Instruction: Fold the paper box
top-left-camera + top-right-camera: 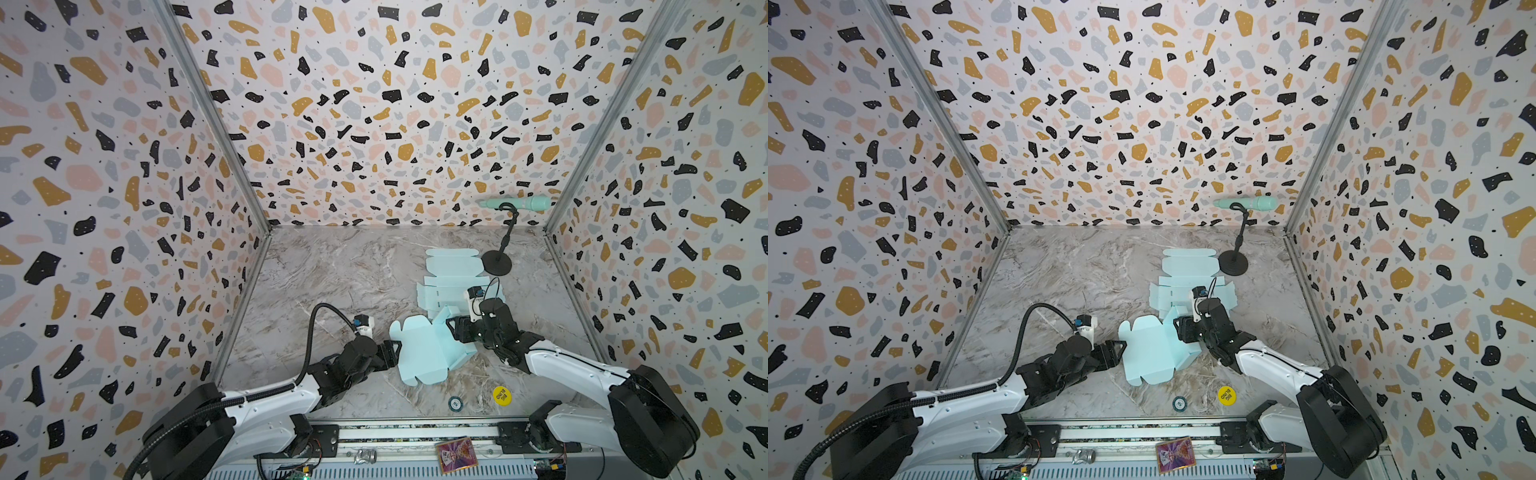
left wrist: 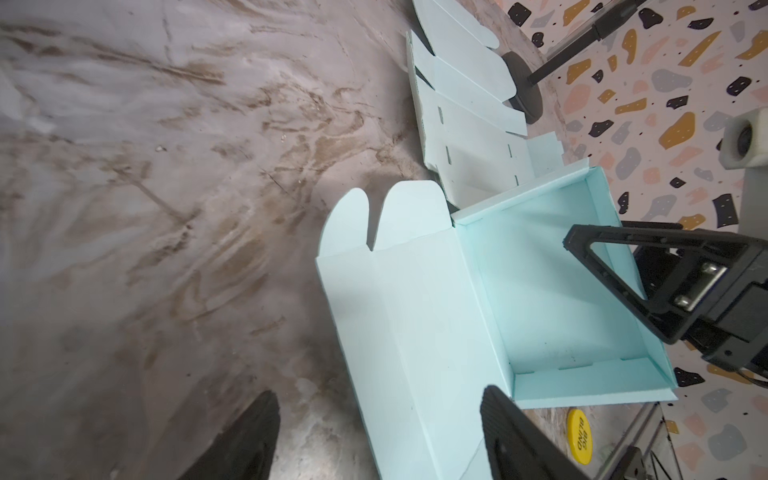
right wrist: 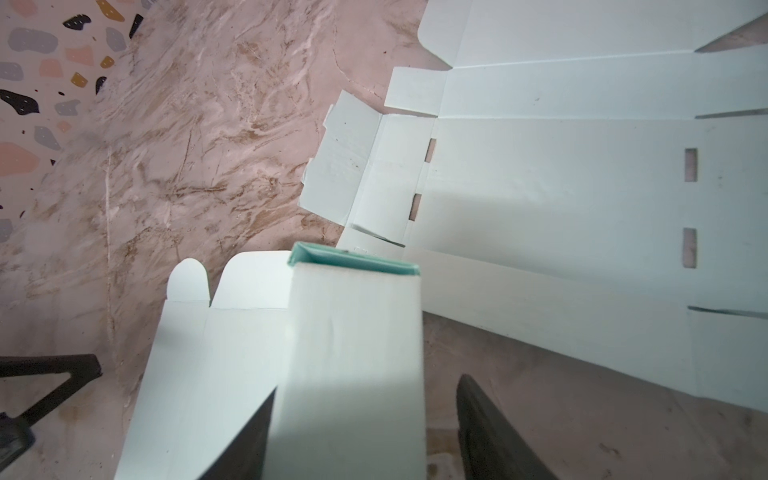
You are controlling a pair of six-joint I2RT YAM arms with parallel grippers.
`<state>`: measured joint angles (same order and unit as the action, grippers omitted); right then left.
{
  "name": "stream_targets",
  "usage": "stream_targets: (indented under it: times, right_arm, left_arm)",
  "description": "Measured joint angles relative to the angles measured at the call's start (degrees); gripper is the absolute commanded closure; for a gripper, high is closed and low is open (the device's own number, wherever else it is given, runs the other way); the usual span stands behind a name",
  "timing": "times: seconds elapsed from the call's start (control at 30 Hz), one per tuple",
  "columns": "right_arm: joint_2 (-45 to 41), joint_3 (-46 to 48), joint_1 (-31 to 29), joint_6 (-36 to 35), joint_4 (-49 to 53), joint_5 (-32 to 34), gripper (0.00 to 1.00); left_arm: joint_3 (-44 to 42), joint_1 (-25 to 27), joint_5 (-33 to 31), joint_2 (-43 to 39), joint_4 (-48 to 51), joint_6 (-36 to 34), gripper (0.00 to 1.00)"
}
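Observation:
The pale blue paper box sits half folded in the middle of the marble table, in both top views. Its tray walls stand up and its lid panel with two rounded tabs lies flat toward the left. My left gripper is open at the lid's left edge, its fingers wide on either side of the panel without touching it. My right gripper is open and straddles an upright box wall, with a gap on one side.
A second, unfolded blue box blank lies flat just behind. A black microphone stand base with a teal microphone stands at the back right. A yellow disc and a small dark chip lie near the front edge.

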<state>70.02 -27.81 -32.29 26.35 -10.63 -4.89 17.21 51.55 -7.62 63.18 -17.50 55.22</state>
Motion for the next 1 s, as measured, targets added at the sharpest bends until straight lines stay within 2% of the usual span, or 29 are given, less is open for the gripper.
stream_targets:
  times: [0.27,0.4,0.77,0.93,1.0]
  right_arm:
    - [-0.2,3.3,0.3,0.0,-0.8,-0.7,0.38]
    - [-0.2,3.7,0.3,0.0,-0.7,-1.0,0.38]
    - [-1.7,4.7,-2.4,-0.5,-1.0,-0.7,0.35]
    - [-6.1,6.9,-4.9,-1.1,-1.5,0.6,0.23]
    - [-8.7,8.3,-5.7,-1.2,-1.7,1.2,0.2]
  left_arm:
    - [-0.6,0.9,1.2,3.3,-5.0,3.1,0.24]
    - [-0.7,1.4,1.4,4.9,-7.3,4.2,0.32]
    - [1.4,1.9,1.0,4.3,-6.0,3.9,0.86]
    - [3.8,1.9,-0.6,1.5,-1.8,3.2,0.93]
    - [5.1,1.9,-1.6,0.2,0.9,2.4,1.0]
